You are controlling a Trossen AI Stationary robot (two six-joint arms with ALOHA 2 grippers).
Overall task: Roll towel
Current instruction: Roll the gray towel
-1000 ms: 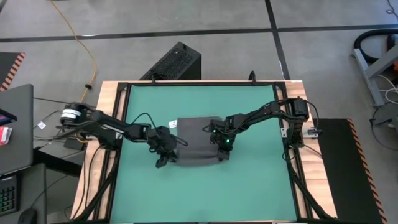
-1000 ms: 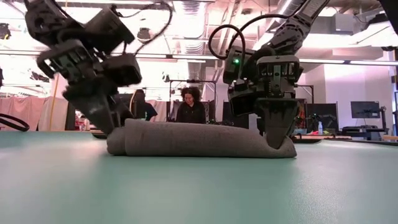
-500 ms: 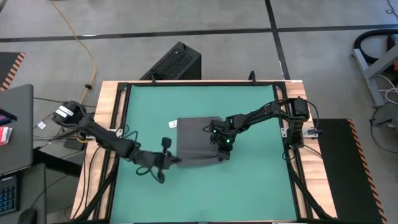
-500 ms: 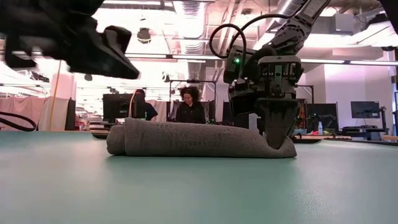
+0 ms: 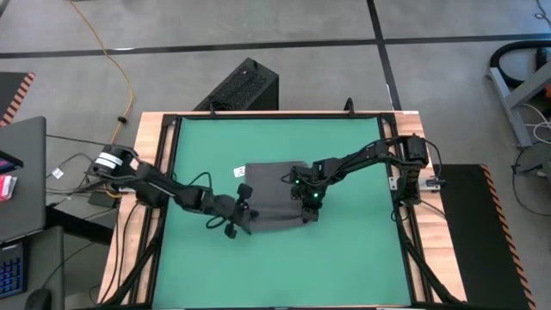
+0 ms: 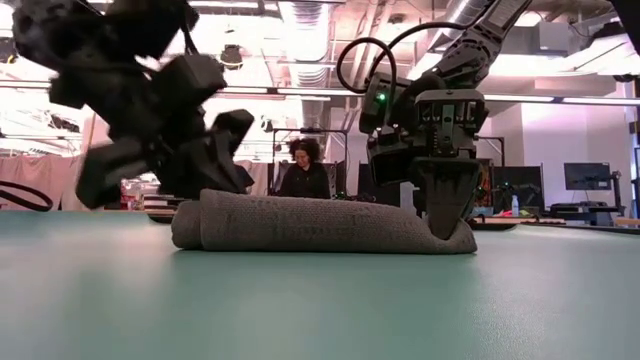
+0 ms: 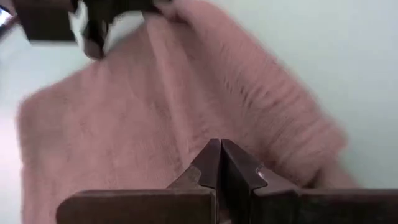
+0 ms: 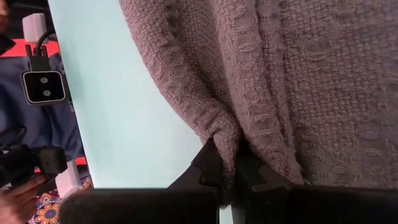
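The towel (image 5: pixel 274 196) is lying near the middle of the green table (image 5: pixel 344 258), partly folded over on itself, with its small white label (image 5: pixel 240 172) sticking out at the far left corner. In the low view it is showing as a long, low grey bundle (image 6: pixel 320 226) with a rounded, doubled-up left end resting flat on the tabletop. The right arm is reaching in from the table's right edge, bent at the elbow and angling down to the towel's near right part, where the right gripper (image 5: pixel 307 209) is pointing steeply downward with a green light glowing on its wrist. In the right wrist view its fingers (image 8: pixel 214 167) are pinching closed around a raised pleat of the knitted cloth (image 8: pixel 298 87), and in the low view the gripper tip (image 6: pixel 446 222) is pressing into the towel's right end at table level. The left arm is stretching in from the table's left edge, low and nearly level, with its wrist twisted so that the left gripper (image 5: pixel 242 211) is lying at the towel's near left corner. The left wrist view is showing its two fingers (image 7: pixel 221 167) closed tip to tip, with the cloth (image 7: pixel 155 112) spreading just beyond them; whether any fabric is caught between them cannot be told. In the low view the left gripper (image 6: pixel 215 160) is hanging tilted just above the towel's left end.
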